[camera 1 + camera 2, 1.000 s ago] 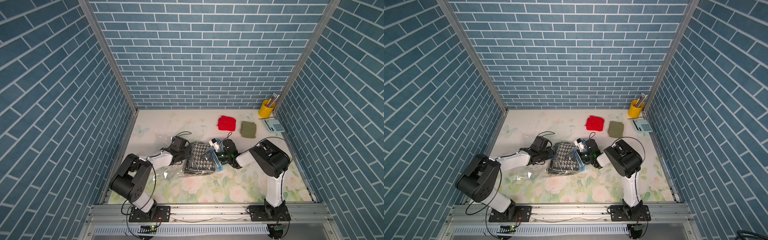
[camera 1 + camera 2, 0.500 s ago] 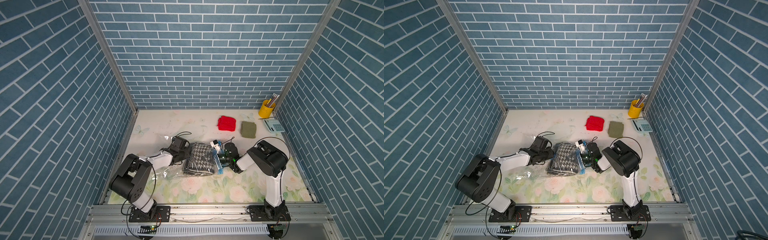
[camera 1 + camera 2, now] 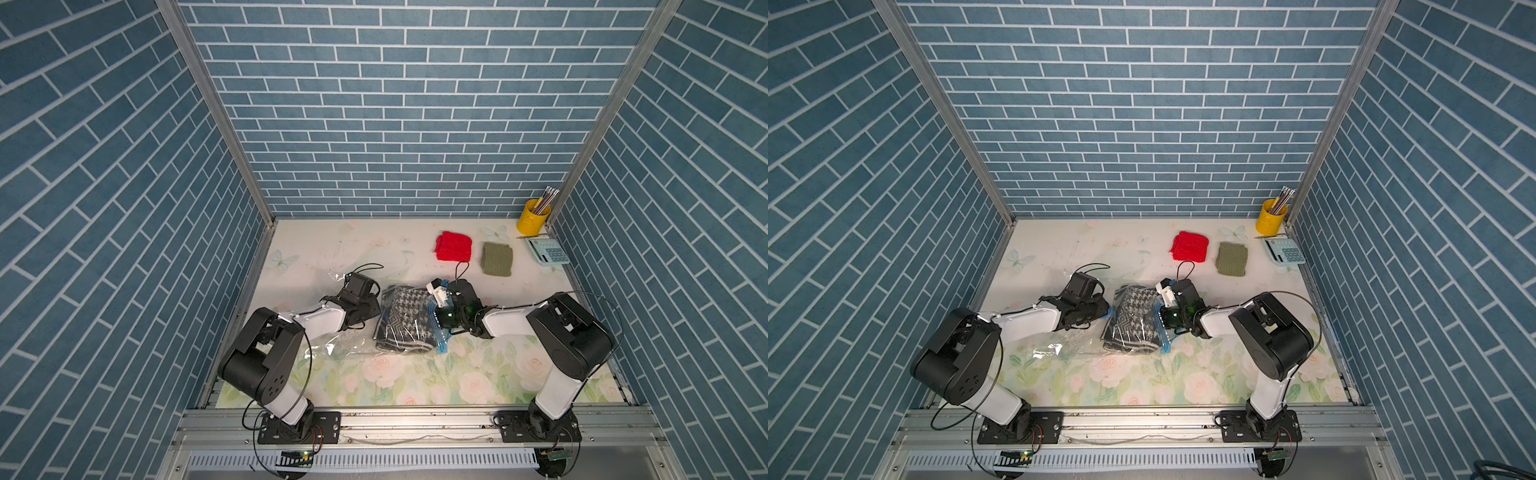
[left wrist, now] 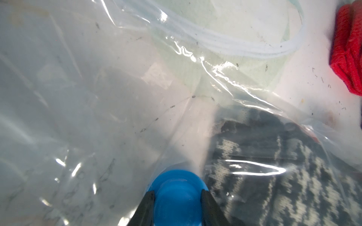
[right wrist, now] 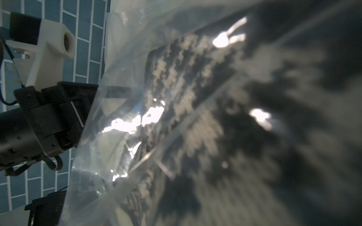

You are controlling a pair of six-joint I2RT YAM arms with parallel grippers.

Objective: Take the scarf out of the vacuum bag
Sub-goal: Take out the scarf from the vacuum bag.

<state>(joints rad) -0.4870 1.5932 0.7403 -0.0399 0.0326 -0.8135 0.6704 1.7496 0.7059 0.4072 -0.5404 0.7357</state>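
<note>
Left wrist view: my left end effector (image 4: 177,197) pinches the round blue valve cap (image 4: 176,183) of the large clear crinkly plastic vacuum bag (image 3: 340,350), on the counter (image 3: 316,245). Right of it, the folded black-and-white houndstooth scarf (image 3: 405,320) lies fully inside. My right end effector (image 3: 441,315) sits at the light-blue zip strip (image 3: 437,338); spread or pinching, I cannot tell. Opening step, I judge; next needs a firm scarf grip, pulling right.
</note>
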